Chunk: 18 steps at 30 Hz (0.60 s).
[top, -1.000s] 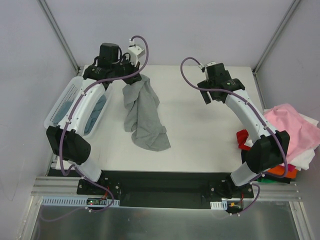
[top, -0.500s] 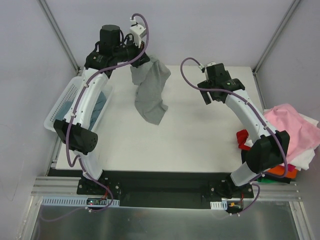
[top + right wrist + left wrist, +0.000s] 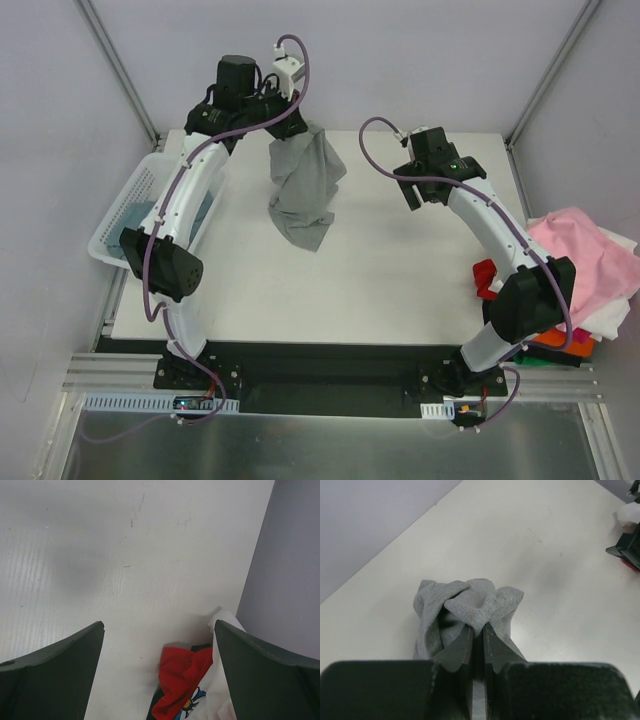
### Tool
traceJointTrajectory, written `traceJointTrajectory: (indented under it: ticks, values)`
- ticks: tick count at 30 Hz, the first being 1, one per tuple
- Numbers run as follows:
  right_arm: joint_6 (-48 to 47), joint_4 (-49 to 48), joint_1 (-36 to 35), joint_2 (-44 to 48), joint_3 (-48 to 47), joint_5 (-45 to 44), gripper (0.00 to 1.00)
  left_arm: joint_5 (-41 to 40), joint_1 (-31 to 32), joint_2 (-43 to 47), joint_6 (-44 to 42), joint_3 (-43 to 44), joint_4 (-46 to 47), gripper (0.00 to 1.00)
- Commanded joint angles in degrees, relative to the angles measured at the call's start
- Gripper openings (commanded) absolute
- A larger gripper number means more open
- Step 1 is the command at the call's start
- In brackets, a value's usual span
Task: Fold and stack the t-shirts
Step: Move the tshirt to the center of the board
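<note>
Left hand (image 3: 477, 630), pinching the grey t-shirt (image 3: 305, 190), is holding it hanging over the far desk (image 3: 400, 270) while the right hand (image 3: 159, 625) is waiting spread; laying it flat is probably coming next.

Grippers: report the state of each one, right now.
Left gripper: shut on the grey t-shirt, which hangs from it.
Right gripper: open, holding nothing.
</note>
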State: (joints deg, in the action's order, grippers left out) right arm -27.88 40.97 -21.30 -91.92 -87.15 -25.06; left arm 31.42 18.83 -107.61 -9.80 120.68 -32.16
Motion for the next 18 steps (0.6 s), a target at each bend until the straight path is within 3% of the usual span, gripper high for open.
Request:
traceJointTrajectory:
  ticks: [1,6,14,18]
  values:
    - [0.3,0.0,-0.3,0.0,-0.3,-0.7,0.97,1.5,0.6,4.8,2.9,8.3,3.2,0.00]
    - [-0.1,0.0,-0.3,-0.2,-0.5,-1.0,0.97,2.3,0.7,7.6,5.2,13.8,3.2,0.00]
    - [-0.3,1.3,-0.4,-1.2,-3.5,-0.3,0.97,10.4,1.1,11.5,12.0,14.3,3.6,0.00]
    - [-0.2,1.8,-0.7,-1.3,-3.7,-0.3,0.97,10.6,2.0,12.1,11.7,13.0,3.6,0.00]
